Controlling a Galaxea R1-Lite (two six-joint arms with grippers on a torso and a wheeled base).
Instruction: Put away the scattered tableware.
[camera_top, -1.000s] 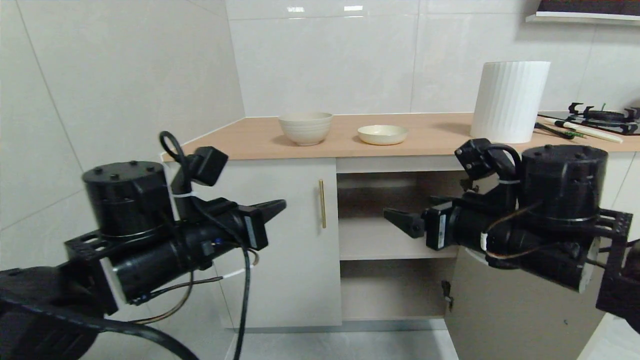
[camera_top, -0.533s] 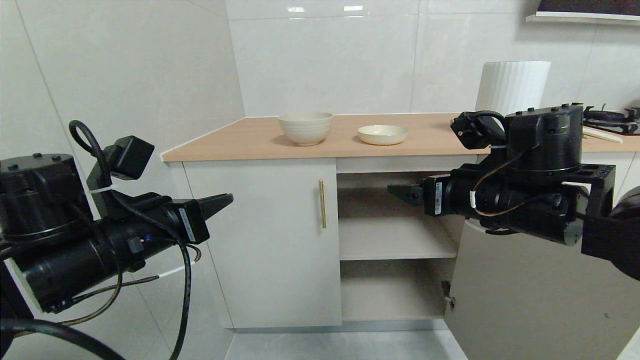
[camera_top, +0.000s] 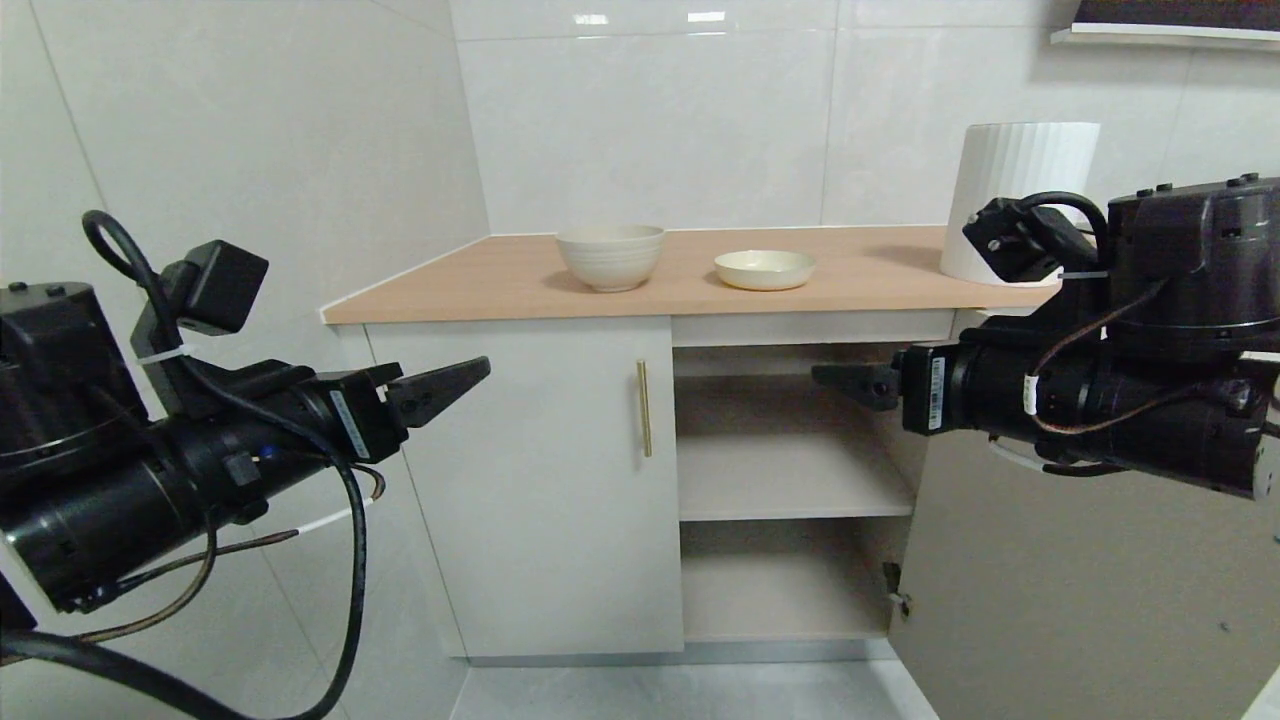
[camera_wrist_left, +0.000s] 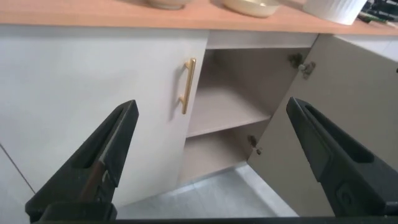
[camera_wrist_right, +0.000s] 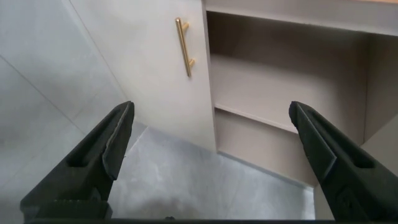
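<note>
Bowl (camera_top: 611, 256): on counter (camera_top: 870, 270), toward its left end. Dish (camera_top: 765, 269): near the bowl's right, apart from it. Cabinet (camera_top: 520, 480) below: left door shut, right door (camera_top: 1050, 590) open, shelf (camera_top: 780, 480) showing. Left gripper (camera_top: 470, 372), right gripper (camera_top: 835, 378): fingers spread wide, holding nothing, before the cabinet front.

A kitchen: tiled walls (camera_top: 640, 120), wooden counter (camera_top: 880, 270), cabinets (camera_top: 520, 480).
</note>
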